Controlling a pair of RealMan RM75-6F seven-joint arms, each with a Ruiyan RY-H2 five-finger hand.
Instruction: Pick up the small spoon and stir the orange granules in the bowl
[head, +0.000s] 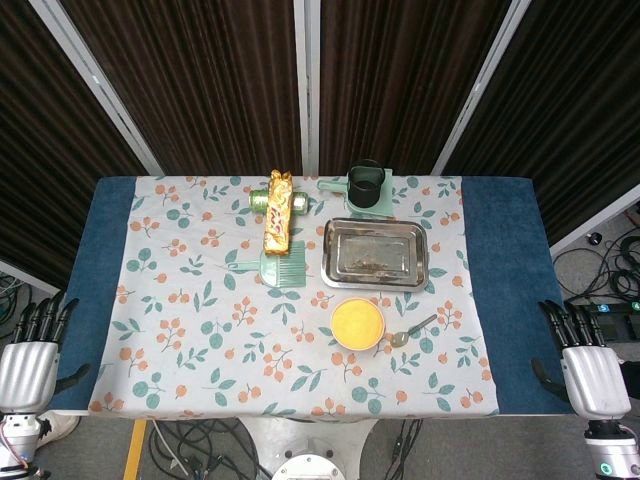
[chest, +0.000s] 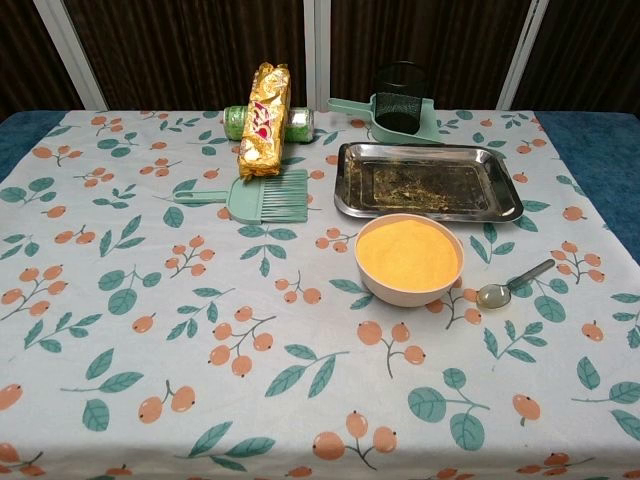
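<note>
A pale bowl (head: 358, 325) (chest: 409, 261) filled with orange granules sits on the floral cloth, right of centre. Just to its right lies the small metal spoon (head: 413, 331) (chest: 514, 283), bowl end toward me, handle pointing away to the right. My left hand (head: 30, 352) hangs beside the table's near left corner, fingers apart and empty. My right hand (head: 587, 364) hangs beside the near right corner, also spread and empty. Both hands are far from the spoon and appear only in the head view.
Behind the bowl lies a steel tray (head: 375, 253) (chest: 428, 181). A green comb-like scraper (head: 276, 268) (chest: 258, 195), a gold snack packet (head: 278, 211) (chest: 263, 105) lying over a green can (chest: 236, 122), and a black mesh cup (head: 367, 184) (chest: 401, 97) on a green dustpan stand further back.
</note>
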